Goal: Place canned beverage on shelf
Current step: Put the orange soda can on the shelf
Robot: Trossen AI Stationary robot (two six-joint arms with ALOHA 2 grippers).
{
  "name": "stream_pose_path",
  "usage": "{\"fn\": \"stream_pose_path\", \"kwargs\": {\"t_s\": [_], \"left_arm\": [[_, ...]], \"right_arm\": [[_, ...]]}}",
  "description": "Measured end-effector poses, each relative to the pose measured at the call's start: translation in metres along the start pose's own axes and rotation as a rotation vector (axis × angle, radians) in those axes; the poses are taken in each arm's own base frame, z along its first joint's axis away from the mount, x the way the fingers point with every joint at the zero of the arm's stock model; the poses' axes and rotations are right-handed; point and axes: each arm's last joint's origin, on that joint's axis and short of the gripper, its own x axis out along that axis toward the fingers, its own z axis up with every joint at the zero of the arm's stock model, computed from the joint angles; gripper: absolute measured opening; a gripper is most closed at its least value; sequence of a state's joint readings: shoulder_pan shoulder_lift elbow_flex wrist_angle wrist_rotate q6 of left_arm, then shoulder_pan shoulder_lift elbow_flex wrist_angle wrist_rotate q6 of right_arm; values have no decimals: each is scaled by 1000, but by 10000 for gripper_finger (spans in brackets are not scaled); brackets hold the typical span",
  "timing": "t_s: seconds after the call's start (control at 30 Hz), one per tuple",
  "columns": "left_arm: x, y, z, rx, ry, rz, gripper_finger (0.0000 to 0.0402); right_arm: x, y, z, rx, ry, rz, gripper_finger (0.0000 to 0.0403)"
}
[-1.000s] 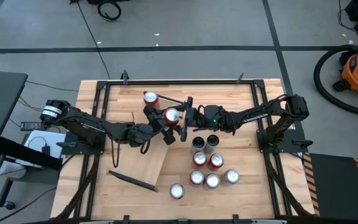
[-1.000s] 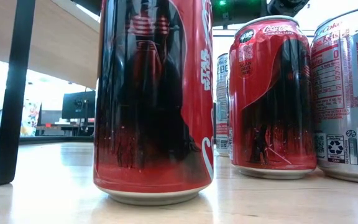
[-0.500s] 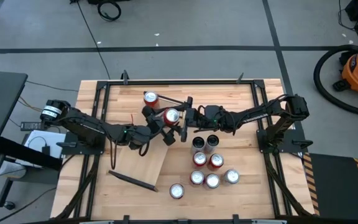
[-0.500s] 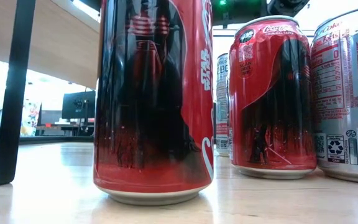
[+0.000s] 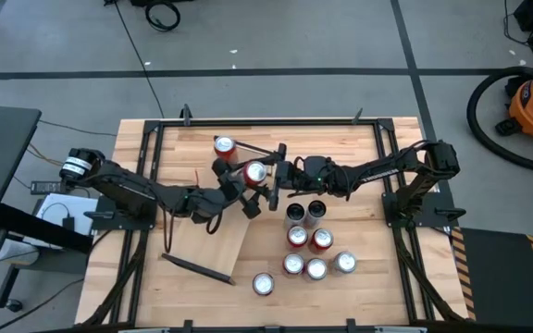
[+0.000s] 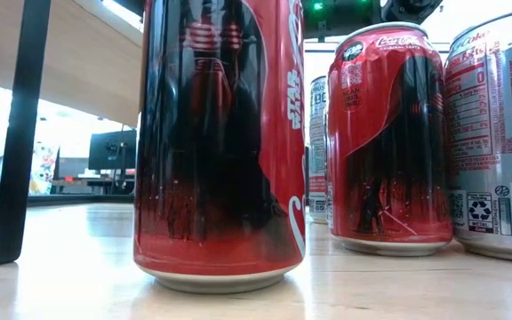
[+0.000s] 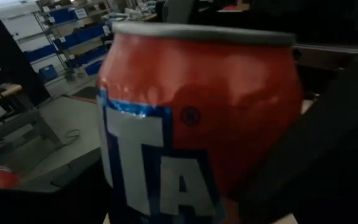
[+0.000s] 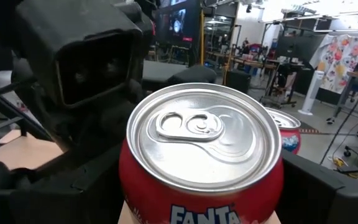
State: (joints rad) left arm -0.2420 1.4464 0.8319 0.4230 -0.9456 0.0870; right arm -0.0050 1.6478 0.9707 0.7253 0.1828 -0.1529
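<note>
The left gripper (image 5: 239, 189) has spread its fingers and let go. The can (image 5: 255, 172) stands upright, a smooth red aluminium cylinder, pull-tab up, in the air above the pale wood table (image 5: 218, 242), pinched in the right gripper (image 5: 273, 176).

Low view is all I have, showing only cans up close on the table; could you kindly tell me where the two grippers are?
Observer: From above, the left gripper and the right gripper meet from opposite sides at one Fanta can, behind the group of cans you see.
Operator: Thank you. Is that can held?
Observer: The right wrist view shows it upright between the right gripper's fingers, which press against its sides.
Operator: Is any other can near it?
Observer: Yes, another can stands just beyond it, apart from both grippers.
</note>
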Motion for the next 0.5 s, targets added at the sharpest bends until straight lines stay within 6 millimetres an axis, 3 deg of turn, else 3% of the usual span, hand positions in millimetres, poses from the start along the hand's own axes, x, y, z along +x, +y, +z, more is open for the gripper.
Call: {"fn": "stream_pose_path", "kwargs": {"t_s": [0.17, 0.5], "left_arm": [[-10, -5, 1, 42, 1, 64, 396], [-26, -15, 2, 50, -13, 26, 397]], "right_arm": [[-2, -3, 4, -6, -9, -12, 327], [-2, -9, 6, -21, -24, 0, 327]]}}
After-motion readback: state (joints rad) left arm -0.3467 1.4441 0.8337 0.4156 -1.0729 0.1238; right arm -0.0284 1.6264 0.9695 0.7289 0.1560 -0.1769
